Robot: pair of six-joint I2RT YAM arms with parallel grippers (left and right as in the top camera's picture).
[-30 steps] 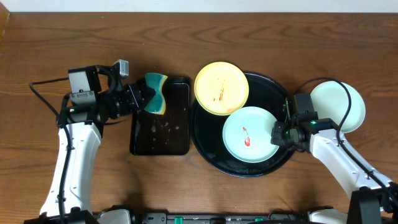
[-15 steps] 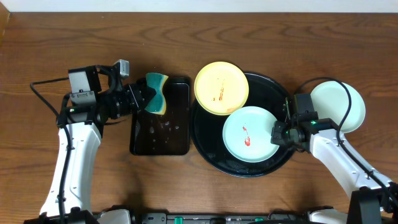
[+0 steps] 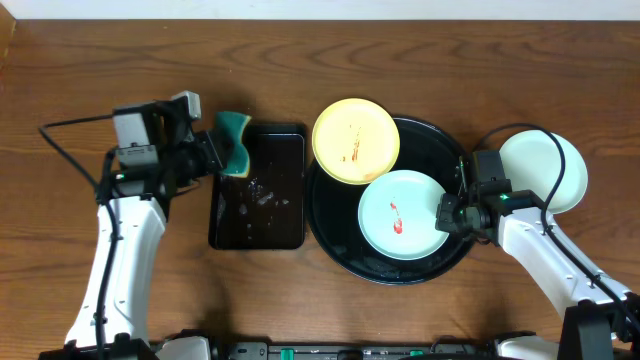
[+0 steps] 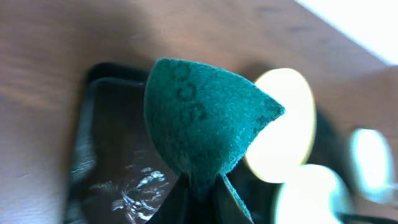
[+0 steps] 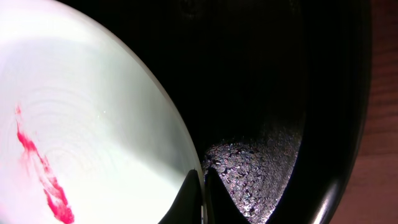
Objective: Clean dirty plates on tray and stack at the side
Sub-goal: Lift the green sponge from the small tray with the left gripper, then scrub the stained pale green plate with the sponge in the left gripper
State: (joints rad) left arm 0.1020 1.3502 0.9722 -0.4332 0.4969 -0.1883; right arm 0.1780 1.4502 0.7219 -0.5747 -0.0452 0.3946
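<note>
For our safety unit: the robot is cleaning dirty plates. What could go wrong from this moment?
The left gripper pinches the sponge by a thin fold; it could slip out. The yellow plate overhangs the round tray at its rim, so wiping pressure might tip it. The right gripper grips only the edge of the smeared mint plate, which may slide free.

Overhead looks down; close wrist views seemingly share its tray (image 3: 432, 150).
</note>
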